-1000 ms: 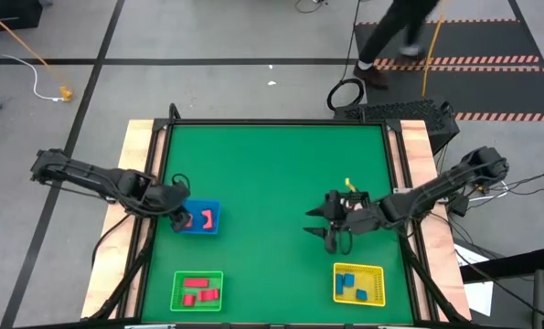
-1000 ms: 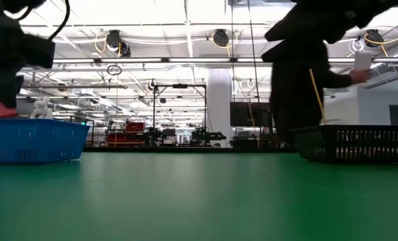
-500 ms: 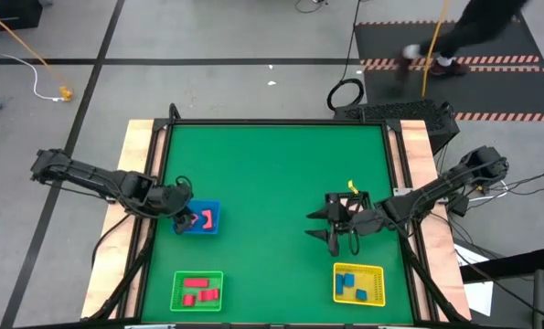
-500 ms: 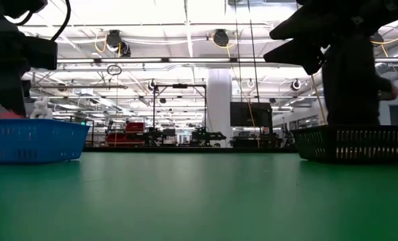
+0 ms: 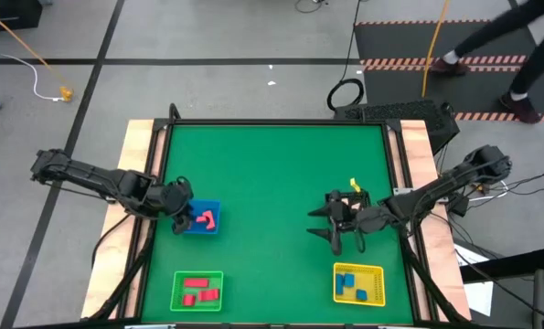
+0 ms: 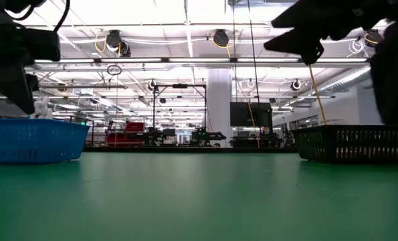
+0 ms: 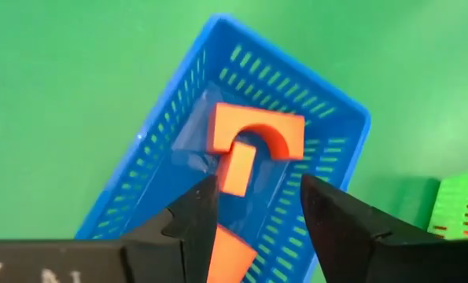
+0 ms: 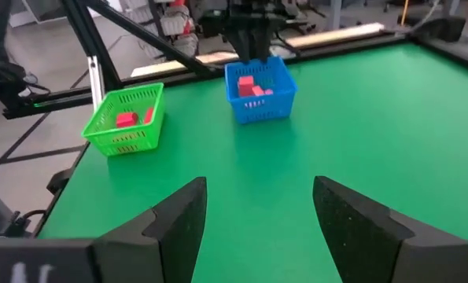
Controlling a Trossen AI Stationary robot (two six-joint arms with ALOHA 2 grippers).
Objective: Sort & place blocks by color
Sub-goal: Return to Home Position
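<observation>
Orange blocks: an arch, a short bar lying in its curve, and a third piece. All three lie in the blue tray, left of centre in the high view. Red blocks are in the green tray, lower left. Blue blocks are in the yellow tray, lower right.

Left gripper: hangs over the left part of the blue tray. Jaws spread, pinching nothing; the orange pieces show on the tray floor between them.

Right gripper: right of centre in the high view, over the bare green table, just above the yellow tray in the frame. Jaws spread wide, empty.

Low view: black basket at right edge.

A person's legs cross the floor, upper right of the high view.
</observation>
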